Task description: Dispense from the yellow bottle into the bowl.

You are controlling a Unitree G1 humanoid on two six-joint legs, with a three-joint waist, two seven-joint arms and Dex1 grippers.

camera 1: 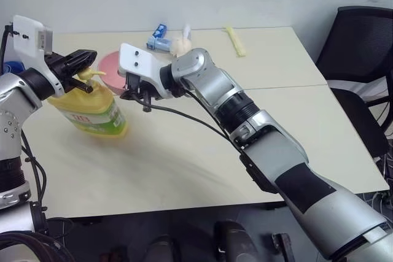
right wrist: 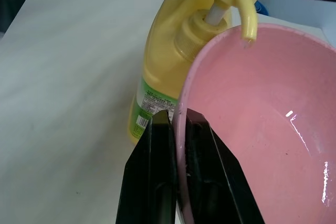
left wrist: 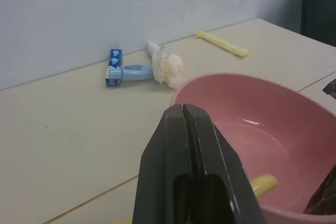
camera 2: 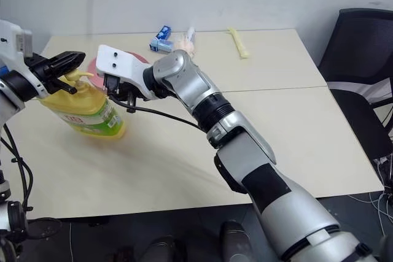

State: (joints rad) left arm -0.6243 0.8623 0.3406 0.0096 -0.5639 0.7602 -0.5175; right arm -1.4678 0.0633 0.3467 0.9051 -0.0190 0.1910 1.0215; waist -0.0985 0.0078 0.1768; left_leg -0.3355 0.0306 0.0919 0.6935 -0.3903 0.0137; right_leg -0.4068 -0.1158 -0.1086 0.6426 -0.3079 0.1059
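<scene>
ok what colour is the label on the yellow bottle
Green and white with red marks. The yellow bottle shows its label best in the left eye view.

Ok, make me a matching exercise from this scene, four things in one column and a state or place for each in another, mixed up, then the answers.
Things:
1. yellow bottle
2. bowl
3. left gripper
4. blue tube

States or places:
A. shut, on the pump top
B. rim pinched by the right gripper
C. lying near the table's far edge
D. standing tilted on the table

Pairs: 1-D, 2-B, 3-A, 4-C
</scene>
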